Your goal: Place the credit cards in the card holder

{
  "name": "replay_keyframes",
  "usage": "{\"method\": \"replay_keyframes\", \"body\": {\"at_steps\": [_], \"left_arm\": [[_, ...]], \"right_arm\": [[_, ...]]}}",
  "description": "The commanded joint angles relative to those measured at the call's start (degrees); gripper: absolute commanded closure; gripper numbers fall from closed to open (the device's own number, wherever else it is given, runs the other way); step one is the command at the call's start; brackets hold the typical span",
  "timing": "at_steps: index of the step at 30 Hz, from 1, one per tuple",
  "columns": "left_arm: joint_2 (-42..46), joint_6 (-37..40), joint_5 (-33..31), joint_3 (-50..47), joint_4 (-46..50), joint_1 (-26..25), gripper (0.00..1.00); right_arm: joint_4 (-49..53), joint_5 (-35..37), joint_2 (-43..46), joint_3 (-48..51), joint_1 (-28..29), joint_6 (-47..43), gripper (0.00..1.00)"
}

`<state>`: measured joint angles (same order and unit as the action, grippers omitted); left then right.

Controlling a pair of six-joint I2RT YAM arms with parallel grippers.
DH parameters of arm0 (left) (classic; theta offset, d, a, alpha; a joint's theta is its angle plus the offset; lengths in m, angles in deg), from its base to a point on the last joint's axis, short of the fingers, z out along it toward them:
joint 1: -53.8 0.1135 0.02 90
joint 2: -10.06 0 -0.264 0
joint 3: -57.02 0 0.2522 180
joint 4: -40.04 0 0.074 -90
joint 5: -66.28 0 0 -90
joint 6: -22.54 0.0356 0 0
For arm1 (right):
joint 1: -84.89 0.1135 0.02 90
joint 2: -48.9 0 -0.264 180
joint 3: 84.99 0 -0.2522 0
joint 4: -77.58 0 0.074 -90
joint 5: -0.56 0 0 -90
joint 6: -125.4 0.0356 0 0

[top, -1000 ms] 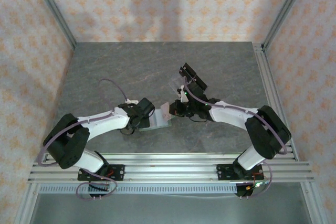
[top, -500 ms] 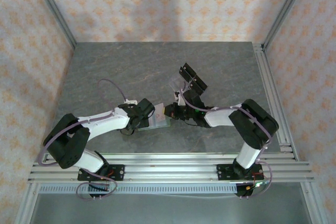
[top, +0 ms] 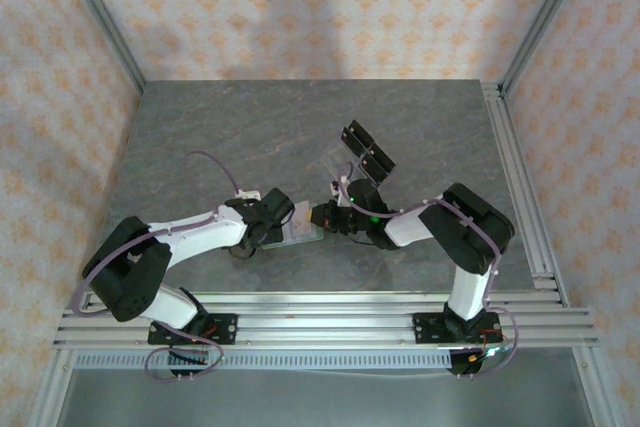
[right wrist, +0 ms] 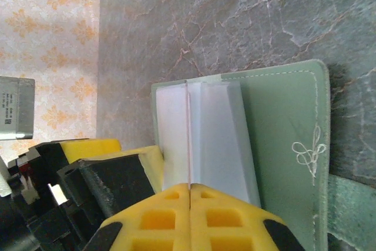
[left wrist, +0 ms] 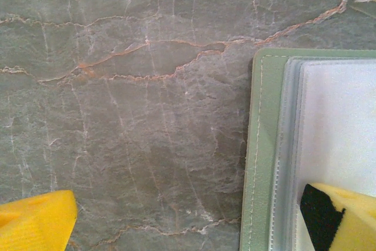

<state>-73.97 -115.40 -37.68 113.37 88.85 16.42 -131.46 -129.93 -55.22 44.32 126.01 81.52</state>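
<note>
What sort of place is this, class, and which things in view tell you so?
Probably a robot test cell, not a home: a left arm and right arm bolted to aluminium rails, with patterned wall panels in metal framing boxing in a grey stone-look table.

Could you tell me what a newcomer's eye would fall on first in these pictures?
The two arms meet over the open sage-green card holder at the middle of the grey marbled table. The right gripper, shut on a pale credit card held edge-on, sets it against the holder's clear sleeves, while the open left gripper straddles the holder's edge. Behind them stands a clear rack with black pieces.
</note>
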Motion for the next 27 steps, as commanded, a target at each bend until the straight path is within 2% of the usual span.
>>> {"method": "replay_keyframes", "body": {"at_steps": [1, 27], "left_arm": [[-0.1, -0.5, -2.0, -1.7, 2.9, 0.0, 0.0], [-0.3, -0.4, -1.7, -1.8, 2.4, 0.1, 0.0]], "right_arm": [[-5.4, -0.5, -1.5, 0.5, 0.4, 1.2, 1.0], [-14.2, -3.2, -7.6, 0.2, 1.5, 5.8, 1.0]]}}
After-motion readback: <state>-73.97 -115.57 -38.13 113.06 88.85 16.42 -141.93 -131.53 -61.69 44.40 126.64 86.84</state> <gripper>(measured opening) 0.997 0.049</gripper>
